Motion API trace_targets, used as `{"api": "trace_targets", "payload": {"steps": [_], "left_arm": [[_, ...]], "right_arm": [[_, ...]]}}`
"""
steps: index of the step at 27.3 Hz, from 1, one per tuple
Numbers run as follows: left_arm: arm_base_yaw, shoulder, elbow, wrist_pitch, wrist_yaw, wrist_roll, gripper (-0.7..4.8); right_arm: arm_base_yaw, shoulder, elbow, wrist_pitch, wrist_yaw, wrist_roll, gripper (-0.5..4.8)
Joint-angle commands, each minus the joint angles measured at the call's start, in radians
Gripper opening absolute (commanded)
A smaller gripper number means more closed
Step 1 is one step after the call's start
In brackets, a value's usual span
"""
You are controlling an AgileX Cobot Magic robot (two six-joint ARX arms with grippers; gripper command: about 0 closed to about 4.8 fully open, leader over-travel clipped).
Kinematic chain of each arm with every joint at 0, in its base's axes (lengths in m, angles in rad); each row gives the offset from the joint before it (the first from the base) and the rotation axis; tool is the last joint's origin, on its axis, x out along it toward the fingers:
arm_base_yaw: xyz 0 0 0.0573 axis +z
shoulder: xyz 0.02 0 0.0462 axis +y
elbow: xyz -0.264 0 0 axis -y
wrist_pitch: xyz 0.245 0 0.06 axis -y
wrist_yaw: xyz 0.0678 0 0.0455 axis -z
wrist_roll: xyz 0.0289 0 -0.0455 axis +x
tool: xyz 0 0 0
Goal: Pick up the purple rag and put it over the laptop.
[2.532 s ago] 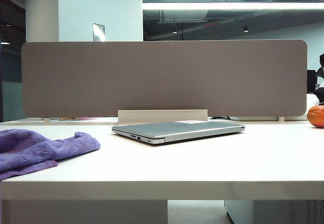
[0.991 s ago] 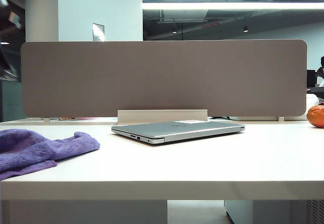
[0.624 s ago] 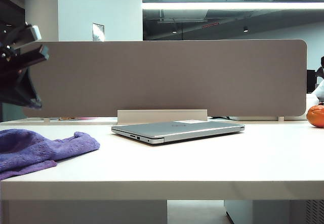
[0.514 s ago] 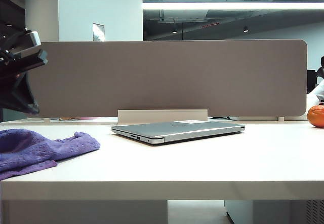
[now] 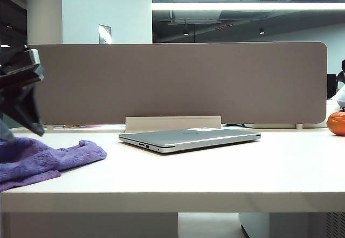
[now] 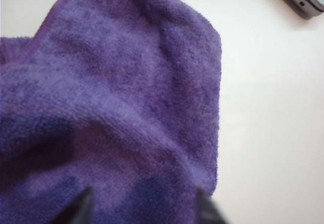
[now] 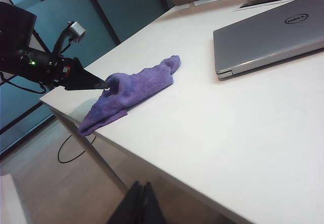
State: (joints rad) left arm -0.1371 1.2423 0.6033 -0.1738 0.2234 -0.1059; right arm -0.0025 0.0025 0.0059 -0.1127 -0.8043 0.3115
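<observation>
Left hand [image 6: 142,209] has dropped, spread over the purple rag [image 6: 116,107] on the white table [image 5: 226,173]; right hand [image 7: 140,203] pressed together.

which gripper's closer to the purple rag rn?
Left. The left gripper hangs just over the purple rag, jaws open. The right gripper is shut, off the table's near edge, far from it.

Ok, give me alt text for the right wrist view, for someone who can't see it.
The left gripper hangs open over the crumpled purple rag near the white table's corner. A closed silver laptop lies farther along; the right gripper is shut, off the table's edge.
</observation>
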Motion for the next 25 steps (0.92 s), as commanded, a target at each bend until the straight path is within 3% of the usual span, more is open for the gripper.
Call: {"api": "trace_targets", "payload": {"steps": [1, 6, 10, 13, 20, 22, 23, 25], "left_arm": [[0.0, 0.004, 0.005, 0.004, 0.002, -0.002, 3.76], [-0.008, 0.043, 0.005, -0.002, 0.0, -0.007, 3.82], [-0.074, 0.093, 0.005, 0.012, -0.022, -0.006, 3.82], [-0.142, 0.135, 0.006, 0.04, -0.108, -0.006, 3.82], [-0.156, 0.153, 0.005, 0.051, -0.222, -0.006, 3.61], [-0.156, 0.153, 0.005, 0.047, -0.224, -0.003, 2.82], [-0.156, 0.153, 0.005, 0.042, -0.224, 0.002, 2.18], [-0.156, 0.153, 0.005, 0.037, -0.224, 0.002, 1.68]], "right_arm": [[0.001, -0.002, -0.003, 0.012, 0.002, 0.003, 0.22], [0.001, -0.002, -0.003, 0.012, 0.002, 0.003, 0.22], [0.001, -0.002, -0.003, 0.012, 0.001, 0.003, 0.22], [0.001, -0.002, -0.003, 0.012, -0.002, 0.003, 0.22], [0.001, -0.002, -0.003, 0.012, -0.002, 0.003, 0.22], [0.001, -0.002, -0.003, 0.012, -0.002, 0.003, 0.22], [0.001, -0.002, -0.003, 0.012, -0.001, 0.003, 0.22], [0.001, -0.002, -0.003, 0.012, -0.001, 0.003, 0.22]]}}
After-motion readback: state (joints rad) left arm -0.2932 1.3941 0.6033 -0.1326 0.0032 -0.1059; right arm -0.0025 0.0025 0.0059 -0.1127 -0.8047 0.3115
